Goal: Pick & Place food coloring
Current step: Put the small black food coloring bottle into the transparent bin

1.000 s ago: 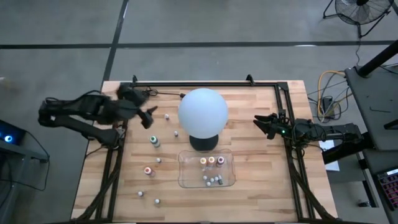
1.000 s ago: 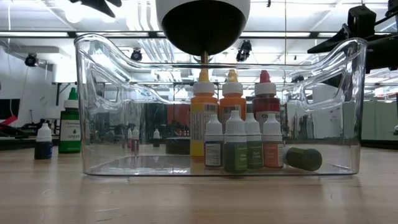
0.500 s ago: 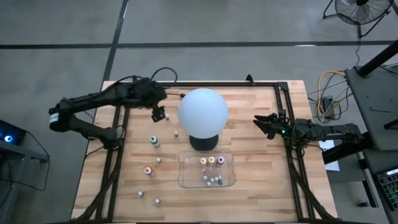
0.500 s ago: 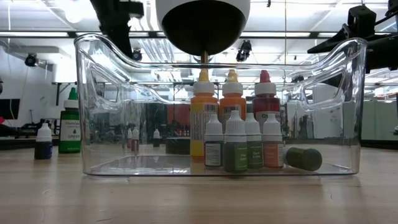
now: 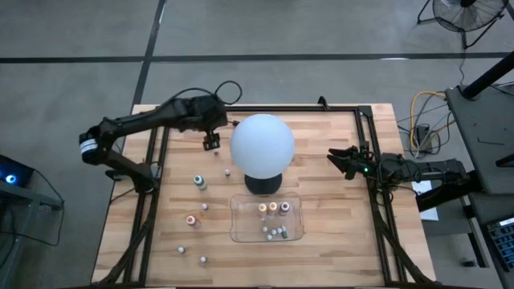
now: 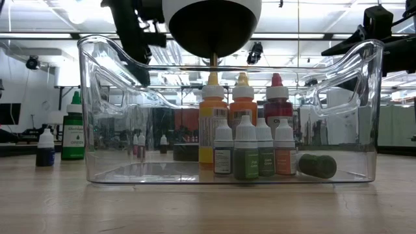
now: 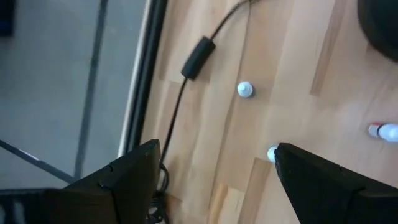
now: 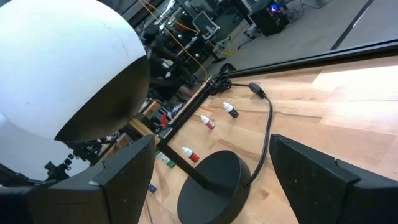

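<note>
Food coloring bottles (image 5: 274, 208) stood partly gathered in the clear tray (image 5: 238, 229) near the front of my wooden table (image 5: 329, 241): three taller ones with orange, orange and red caps in a row, and a cluster of small white-capped ones in front of them, with one dark bottle (image 6: 317, 166) lying on its side on the tray floor. More bottles stood loose on the boards to the tray's left, among them a green-capped one (image 5: 198, 182), an orange-labelled one (image 5: 191, 219) and several tiny whitish ones, including two near the front left corner (image 5: 181, 250).

A white globe (image 5: 262, 146) on a dark round base (image 5: 263, 184) sat just behind the tray.

My left gripper (image 5: 211, 141) hung over the back left part of the table, just left of the globe, its fingers spread and empty. Its wrist view looked down on bare boards, a black cable (image 7: 198, 57) and a small white-capped bottle (image 7: 245, 90) between the two fingers.

My right gripper (image 5: 336, 160) waited at the table's right edge, pointing toward the globe, fingers spread wide with nothing between them.
</note>
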Action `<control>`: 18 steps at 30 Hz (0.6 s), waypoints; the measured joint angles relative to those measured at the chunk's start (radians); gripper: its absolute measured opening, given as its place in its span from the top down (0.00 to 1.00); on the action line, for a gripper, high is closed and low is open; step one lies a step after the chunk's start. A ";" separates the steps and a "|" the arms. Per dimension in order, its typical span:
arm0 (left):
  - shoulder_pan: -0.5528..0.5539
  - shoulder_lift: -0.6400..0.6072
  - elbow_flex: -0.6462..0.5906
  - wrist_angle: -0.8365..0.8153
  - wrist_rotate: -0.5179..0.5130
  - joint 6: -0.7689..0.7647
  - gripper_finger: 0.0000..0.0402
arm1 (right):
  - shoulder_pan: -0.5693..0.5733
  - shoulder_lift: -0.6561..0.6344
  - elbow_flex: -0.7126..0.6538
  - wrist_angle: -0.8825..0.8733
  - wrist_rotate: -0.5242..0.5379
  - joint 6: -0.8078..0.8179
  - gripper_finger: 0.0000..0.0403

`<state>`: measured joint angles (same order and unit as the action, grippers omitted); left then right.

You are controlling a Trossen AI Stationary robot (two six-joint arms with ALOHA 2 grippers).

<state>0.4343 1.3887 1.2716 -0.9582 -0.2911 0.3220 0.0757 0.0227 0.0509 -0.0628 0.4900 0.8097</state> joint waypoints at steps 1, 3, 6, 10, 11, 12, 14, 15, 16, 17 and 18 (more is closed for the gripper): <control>0.008 0.012 0.000 -0.005 0.005 0.003 0.28 | 0.000 0.000 0.000 0.000 0.000 0.000 0.24; 0.016 0.036 0.000 -0.006 0.009 0.020 0.28 | 0.000 0.000 0.000 0.000 0.000 0.000 0.23; 0.024 0.078 0.001 -0.008 0.023 0.055 0.28 | 0.000 0.000 0.000 0.000 0.000 0.000 0.23; 0.035 0.155 0.008 -0.028 0.042 0.080 0.28 | 0.000 0.000 0.000 0.000 0.000 0.000 0.24; 0.037 0.172 0.010 -0.029 0.043 0.090 0.28 | 0.000 0.000 0.000 0.000 0.000 0.000 0.24; 0.038 0.186 0.012 -0.026 0.044 0.100 0.28 | 0.000 0.000 0.000 0.000 0.000 0.000 0.24; 0.041 0.213 0.018 -0.025 0.053 0.129 0.28 | 0.000 0.001 0.000 0.000 0.000 0.000 0.25; 0.042 0.226 0.022 -0.017 0.062 0.144 0.28 | 0.000 0.000 0.000 0.000 0.000 0.000 0.25; 0.043 0.239 0.026 -0.008 0.073 0.155 0.28 | 0.000 0.000 0.000 0.000 0.000 0.000 0.25; 0.044 0.253 0.029 -0.004 0.079 0.169 0.28 | 0.000 0.001 0.000 0.000 0.000 0.000 0.25; 0.044 0.264 0.032 -0.003 0.092 0.180 0.28 | 0.000 0.000 0.000 0.000 0.000 0.000 0.25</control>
<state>0.4778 1.6525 1.3032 -0.9609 -0.1989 0.5021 0.0756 0.0231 0.0509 -0.0628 0.4904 0.8093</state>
